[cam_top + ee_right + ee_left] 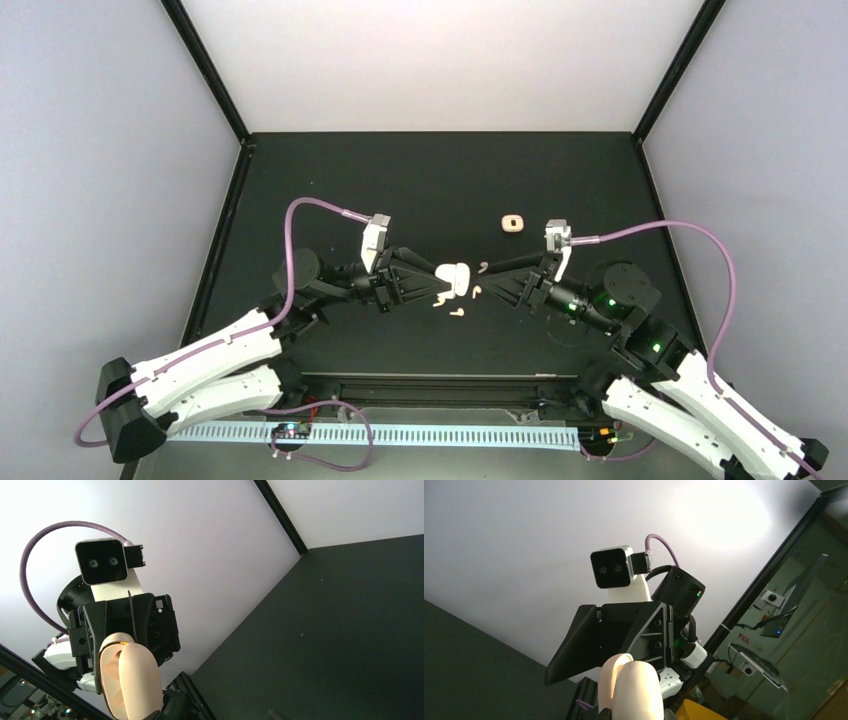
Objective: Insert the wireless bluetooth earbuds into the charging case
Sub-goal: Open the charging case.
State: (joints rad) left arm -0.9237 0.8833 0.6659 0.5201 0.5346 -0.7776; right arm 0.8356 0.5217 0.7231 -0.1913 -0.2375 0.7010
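Clamping left jaws hold the rounded cream case point(453, 278); tiny white earbuds point(457, 311) nearby; right jaws unclear.

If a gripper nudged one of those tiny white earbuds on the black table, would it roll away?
Probably very light: each of the earbuds is far smaller than the charging case. Their curved, comma-like shape suggests they'd skid or spin on the flat table rather than roll far. They look like hard plastic, so likely stiff and slippery.
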